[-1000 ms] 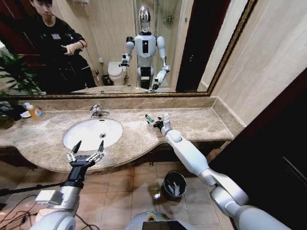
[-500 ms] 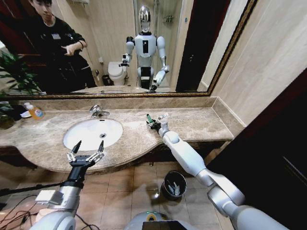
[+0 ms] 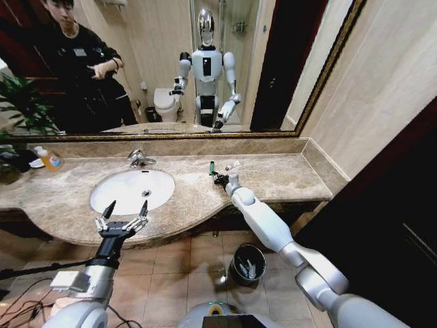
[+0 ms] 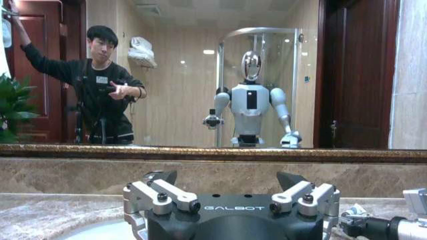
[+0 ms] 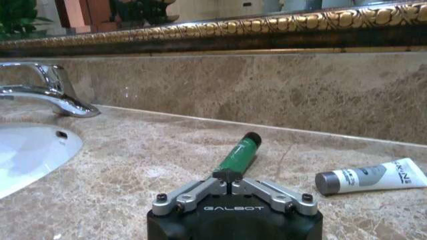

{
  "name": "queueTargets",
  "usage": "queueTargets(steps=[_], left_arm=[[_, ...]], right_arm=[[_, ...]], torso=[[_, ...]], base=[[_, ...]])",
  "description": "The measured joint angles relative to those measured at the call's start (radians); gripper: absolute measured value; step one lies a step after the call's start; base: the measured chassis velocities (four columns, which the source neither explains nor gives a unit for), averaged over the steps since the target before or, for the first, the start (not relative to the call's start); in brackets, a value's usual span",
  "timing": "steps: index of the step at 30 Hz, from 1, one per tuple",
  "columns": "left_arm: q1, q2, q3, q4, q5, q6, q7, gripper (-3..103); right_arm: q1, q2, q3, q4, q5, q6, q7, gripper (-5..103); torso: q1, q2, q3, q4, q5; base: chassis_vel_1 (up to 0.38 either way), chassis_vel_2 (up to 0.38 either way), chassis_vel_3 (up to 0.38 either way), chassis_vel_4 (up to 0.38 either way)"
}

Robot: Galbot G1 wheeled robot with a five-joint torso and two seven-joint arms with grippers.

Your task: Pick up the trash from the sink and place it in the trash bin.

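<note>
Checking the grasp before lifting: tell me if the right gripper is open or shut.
Shut on the green tube. The right gripper has its fingertips meeting on the tube's near end, which lies flat on the marble counter.

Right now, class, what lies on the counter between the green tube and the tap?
Only bare marble countertop between green tube and tap, seen in the right wrist view.

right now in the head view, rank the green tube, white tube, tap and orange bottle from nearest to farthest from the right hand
1. green tube, at the right hand, whose fingers are shut on its end.
2. white tube, on the marble just beyond.
3. tap, behind the sink.
4. orange bottle, at the counter's far left end.
</note>
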Motion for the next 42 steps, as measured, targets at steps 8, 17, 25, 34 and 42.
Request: queueTargets(steps=[8,17,25,34,42], left_arm=[[0.000,0.000,0.000,0.000,0.000,0.000,0.000,100],[0.000,0.000,0.000,0.000,0.000,0.000,0.000,100],[0.000,0.000,0.000,0.000,0.000,0.000,0.000,100],[0.000,0.000,0.000,0.000,0.000,0.000,0.000,100],[0.000,0.000,0.000,0.000,0.000,0.000,0.000,100]], right_arm=[[-0.011,-0.001,0.013,0.031,0.001,-0.003,0.007,0],[-0.033,-0.034,0.033,0.097,0.003,-0.007,0.013,0],[-0.089,-0.102,0.069,0.223,0.004,-0.007,0.024,0],[-0.248,-0.213,0.160,0.447,0.018,-0.031,0.028,0],[-0.504,-0.315,0.288,0.656,0.035,-0.044,0.011,0]], torso=[[0.000,0.000,0.000,0.0000,0.0000],[0.000,0.000,0.000,0.0000,0.0001],[0.000,0.000,0.000,0.0000,0.0002],[0.000,0.000,0.000,0.0001,0.0002],[0.000,0.000,0.000,-0.0002,0.0002]], base=[[0.000,0.000,0.000,0.000],[0.000,0.000,0.000,0.000],[0.000,0.000,0.000,0.000],[0.000,0.000,0.000,0.000],[0.000,0.000,0.000,0.000]])
